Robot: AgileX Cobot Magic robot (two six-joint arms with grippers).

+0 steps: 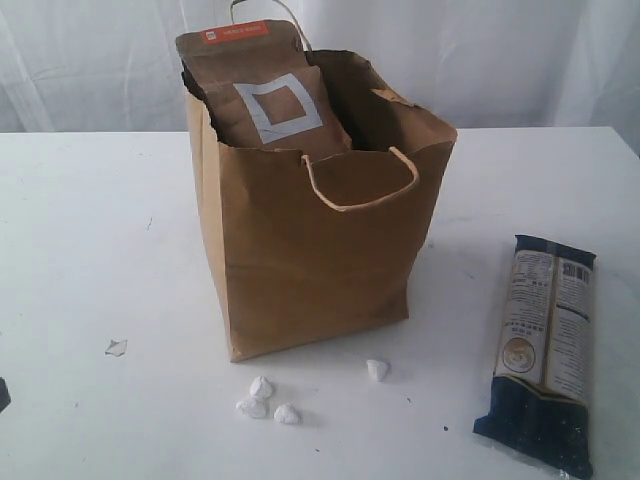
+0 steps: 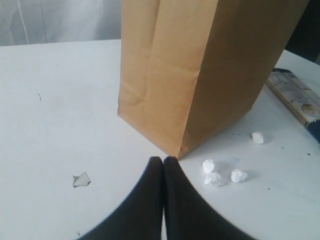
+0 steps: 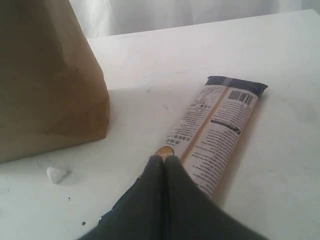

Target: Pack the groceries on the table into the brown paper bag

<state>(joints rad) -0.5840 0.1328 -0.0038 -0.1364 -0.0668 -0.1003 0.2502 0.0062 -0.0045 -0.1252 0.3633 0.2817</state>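
Note:
The brown paper bag (image 1: 315, 240) stands upright mid-table, and the brown pouch with an orange top (image 1: 262, 90) sticks out of its rim. The bag also shows in the left wrist view (image 2: 200, 70) and at the edge of the right wrist view (image 3: 47, 80). A long dark noodle packet (image 1: 545, 345) lies flat on the table (image 1: 90, 230) to the bag's right. My left gripper (image 2: 163, 160) is shut and empty, well back from the bag. My right gripper (image 3: 163, 159) is shut and empty short of the noodle packet (image 3: 217, 127). Neither gripper shows in the exterior view. The other groceries are out of view.
Small white crumbs (image 1: 262, 398) lie in front of the bag, with one more (image 1: 377, 369) to their right. They also show in the left wrist view (image 2: 215, 172). A grey flake (image 1: 116, 347) lies on the table to the left. A white curtain hangs behind.

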